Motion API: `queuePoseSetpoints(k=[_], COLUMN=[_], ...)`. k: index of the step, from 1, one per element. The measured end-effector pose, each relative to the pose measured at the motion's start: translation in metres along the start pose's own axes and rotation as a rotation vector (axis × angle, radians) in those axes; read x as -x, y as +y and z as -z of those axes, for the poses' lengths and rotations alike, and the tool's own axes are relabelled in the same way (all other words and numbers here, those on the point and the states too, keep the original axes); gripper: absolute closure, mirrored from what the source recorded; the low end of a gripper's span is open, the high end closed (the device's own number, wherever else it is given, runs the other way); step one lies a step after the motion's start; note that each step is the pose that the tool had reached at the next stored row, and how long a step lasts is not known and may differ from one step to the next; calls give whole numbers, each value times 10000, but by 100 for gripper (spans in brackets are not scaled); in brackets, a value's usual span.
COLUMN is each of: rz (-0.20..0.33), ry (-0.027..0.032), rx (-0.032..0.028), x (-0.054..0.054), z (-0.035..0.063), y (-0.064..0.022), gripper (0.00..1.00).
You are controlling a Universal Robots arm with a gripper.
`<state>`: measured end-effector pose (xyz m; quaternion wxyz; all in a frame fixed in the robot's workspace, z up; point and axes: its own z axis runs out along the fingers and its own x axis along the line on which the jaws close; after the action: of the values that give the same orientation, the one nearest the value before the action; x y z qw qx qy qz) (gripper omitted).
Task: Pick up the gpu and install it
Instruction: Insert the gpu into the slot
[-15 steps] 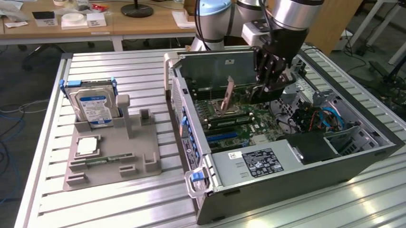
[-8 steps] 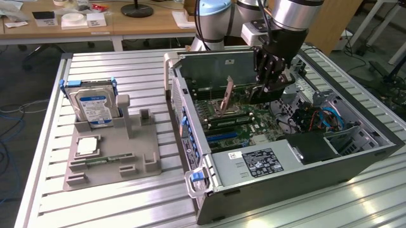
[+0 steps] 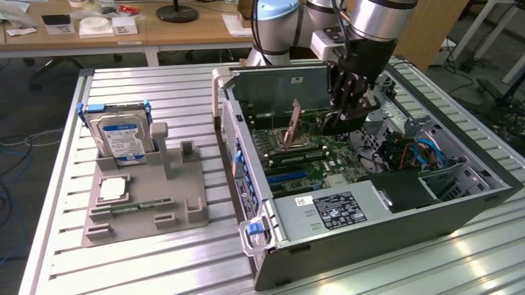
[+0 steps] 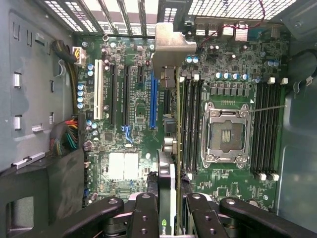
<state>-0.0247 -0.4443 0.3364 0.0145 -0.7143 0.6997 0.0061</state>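
Above the motherboard [image 4: 130, 148], thin green gpu [image 4: 168, 79], silvery bracket [image 4: 171, 42] foremost, edge-on, clamped in the gripper [image 4: 169, 197].

Your arm [image 3: 379, 18] is a smooth silver-grey tube with a pale wrist block [image 3: 326, 42]. Your gripper [image 3: 348, 114] is black, its jointed fingers [image 4: 143, 218] studded with round screws [image 4: 192, 197].

Nothing really legible here tbh. The hard drive [image 3: 123, 136] wears a blue-and-white label, the power supply [image 3: 299, 216] has a black sticker [image 3: 335, 210] with white print, and the gpu [image 4: 171, 49] shows a small green logo [image 4: 164, 223]. The lettering on all of them is too tiny to read.
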Motion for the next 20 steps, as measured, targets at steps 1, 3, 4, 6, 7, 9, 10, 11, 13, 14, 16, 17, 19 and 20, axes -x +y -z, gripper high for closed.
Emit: queuePoseSetpoints(k=[1, 3, 4, 6, 7, 9, 10, 11, 13, 14, 16, 17, 19, 20], rz=[1, 2, 1, 0, 1, 0, 0, 0, 0, 0, 1, 1, 1, 1], ry=[1, 2, 0, -1, 0, -4, -5, -1, -2, 0, 2, 2, 0, 1], rx=[1, 1, 0, 0, 0, -1, -1, 0, 0, 0, 1, 1, 1, 0], x=[0, 0, 0, 0, 0, 0, 0, -1, -1, -1, -1, -1, -1, -1], z=[-1, -1, -3, -3, -3, -10, -15, -20, -33, -36, -38, -40, -41, -42], y=[0, 1, 2, 2, 2, 3, 5, 7, 10, 11, 12, 13, 13, 13], gripper=[73, 73, 73, 73, 73, 73, 73, 73, 73, 73, 73, 73, 73, 73])
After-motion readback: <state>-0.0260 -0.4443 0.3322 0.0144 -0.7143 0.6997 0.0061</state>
